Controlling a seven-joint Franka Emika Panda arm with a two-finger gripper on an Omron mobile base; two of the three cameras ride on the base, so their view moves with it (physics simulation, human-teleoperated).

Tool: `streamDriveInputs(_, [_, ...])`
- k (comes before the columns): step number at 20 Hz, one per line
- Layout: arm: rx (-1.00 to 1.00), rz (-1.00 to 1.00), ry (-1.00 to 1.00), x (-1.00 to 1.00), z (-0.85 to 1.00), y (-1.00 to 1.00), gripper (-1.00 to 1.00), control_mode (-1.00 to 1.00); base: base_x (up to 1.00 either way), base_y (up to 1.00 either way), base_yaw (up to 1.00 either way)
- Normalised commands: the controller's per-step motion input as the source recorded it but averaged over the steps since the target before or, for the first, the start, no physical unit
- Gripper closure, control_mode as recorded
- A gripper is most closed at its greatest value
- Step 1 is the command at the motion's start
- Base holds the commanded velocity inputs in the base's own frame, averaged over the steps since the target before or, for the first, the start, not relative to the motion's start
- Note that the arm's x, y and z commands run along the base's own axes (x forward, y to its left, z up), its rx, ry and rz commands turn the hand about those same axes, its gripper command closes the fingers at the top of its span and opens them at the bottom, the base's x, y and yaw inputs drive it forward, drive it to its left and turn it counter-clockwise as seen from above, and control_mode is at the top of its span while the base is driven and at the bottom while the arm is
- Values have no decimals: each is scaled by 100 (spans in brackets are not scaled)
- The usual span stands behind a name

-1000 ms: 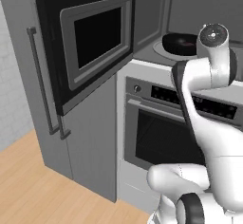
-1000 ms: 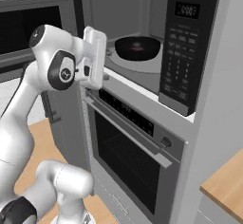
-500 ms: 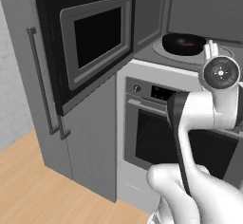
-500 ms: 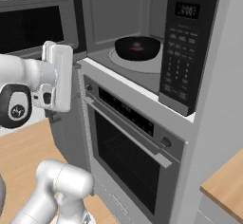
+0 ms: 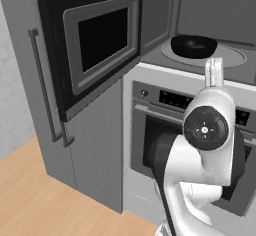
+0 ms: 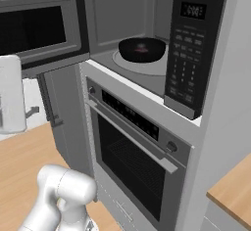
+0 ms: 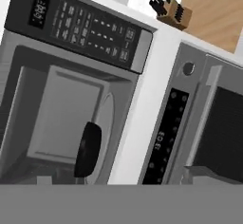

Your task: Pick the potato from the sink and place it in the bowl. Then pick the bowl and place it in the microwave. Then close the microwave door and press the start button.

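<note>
bowl (image 6: pixel 142 49) in microwave (image 6: pixel 193 54), oven (image 6: pixel 135 156) below

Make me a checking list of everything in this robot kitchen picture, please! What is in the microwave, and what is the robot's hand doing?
Surface: the microwave floor carries a round glass turntable.
Job's things: the black bowl sits on the turntable inside the microwave; something reddish shows in it, too small to call the potato. The microwave door stands wide open. The button panel is untouched.
Clutter: nothing seen.
Grippers: the gripper is open, holds nothing, and is backed away in front of the microwave.
Cables: nothing seen.
Surroundings: oven with a bar handle below the microwave, tall grey cabinet at the left, wooden floor, knife block on a wooden counter.
</note>
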Motion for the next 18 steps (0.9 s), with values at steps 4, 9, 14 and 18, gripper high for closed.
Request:
streamDriveInputs(4, [-16,-22,-23,-58,9,83,-100,-100,0,0,0])
streamDriveInputs(9, [-4,-18,-3,-13,-1,100,-100,-100,0,0,0])
streamDriveInputs(14, [0,-11,-4,13,-39,100,-100,-100,0,0,0])
streamDriveInputs(18, [0,-5,-39,4,-77,91,-100,-100,0,0,0])
